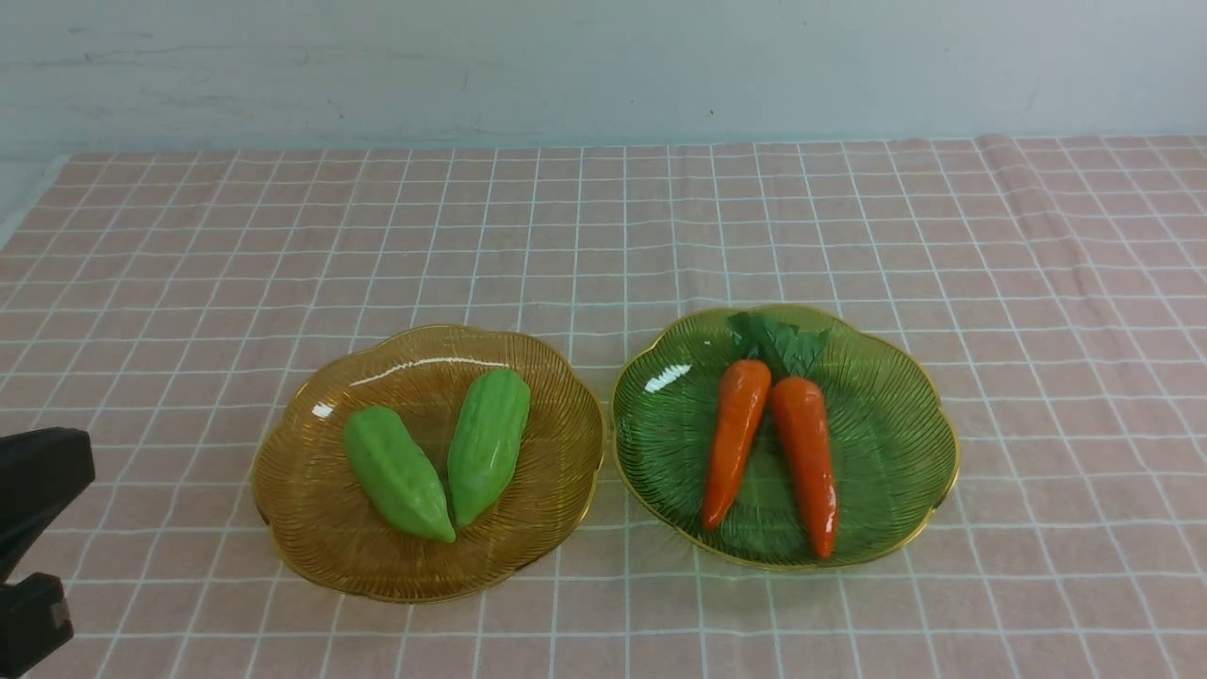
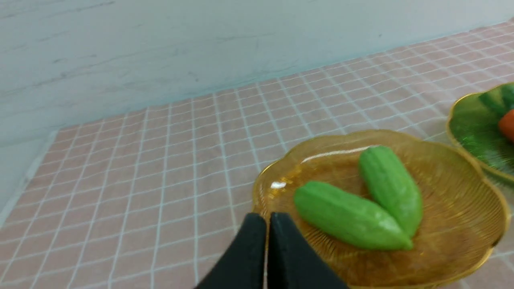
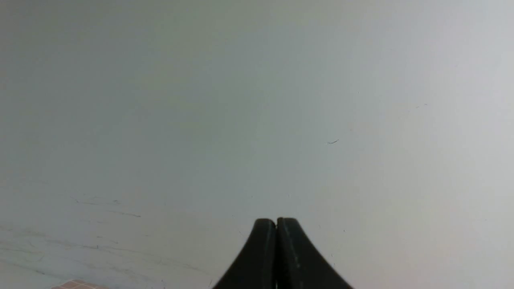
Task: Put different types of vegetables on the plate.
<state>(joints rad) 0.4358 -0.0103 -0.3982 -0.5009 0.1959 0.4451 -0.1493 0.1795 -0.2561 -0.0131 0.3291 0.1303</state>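
Two light green ridged gourds (image 1: 396, 471) (image 1: 488, 443) lie side by side in an amber glass plate (image 1: 311, 528), their near tips touching. To its right, a green glass plate (image 1: 896, 453) holds two orange carrots (image 1: 735, 438) (image 1: 807, 462) with dark green leafy tops (image 1: 778, 341). In the left wrist view my left gripper (image 2: 268, 218) is shut and empty, hovering near the amber plate's (image 2: 453, 241) rim, close to one gourd (image 2: 349, 218). Part of the left arm (image 1: 33, 528) shows at the front view's left edge. My right gripper (image 3: 276, 223) is shut, empty, and faces the pale wall.
A pink checked cloth (image 1: 603, 226) covers the table, with a fold (image 1: 1023, 198) at the far right. A pale wall (image 1: 603, 66) stands behind. The cloth's left edge (image 1: 28, 212) shows at the far left.
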